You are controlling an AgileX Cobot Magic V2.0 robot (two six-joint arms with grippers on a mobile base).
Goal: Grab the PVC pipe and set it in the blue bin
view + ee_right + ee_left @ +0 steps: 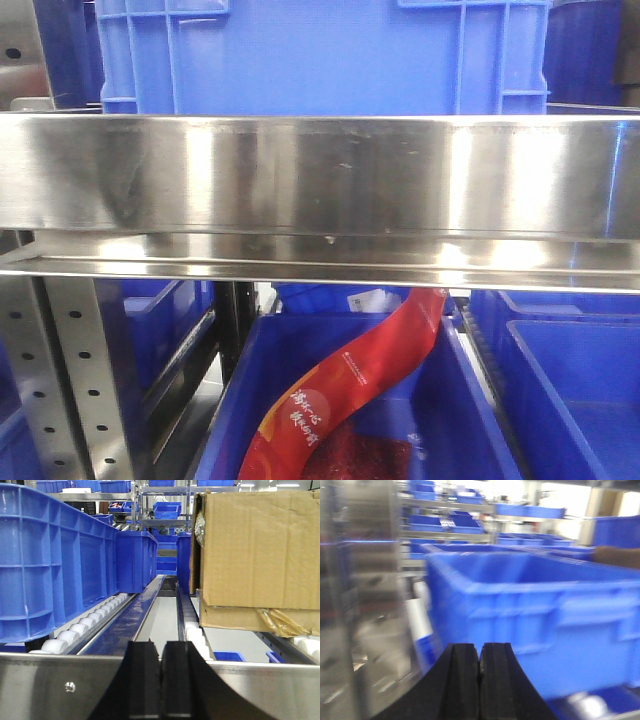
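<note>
Left gripper (479, 680) closed, empty | right gripper (161, 680) closed, empty | blue bin (545, 620) just beyond left gripper

The left matte black claw (479, 680) is showing two broad, curved fingers (457, 680); the right matte black claw (161, 680) is displaying the same flared, smooth shape.

red banner (350, 385) | yellow Chinese characters, too small to read | white label (367, 299) | illegible
</note>
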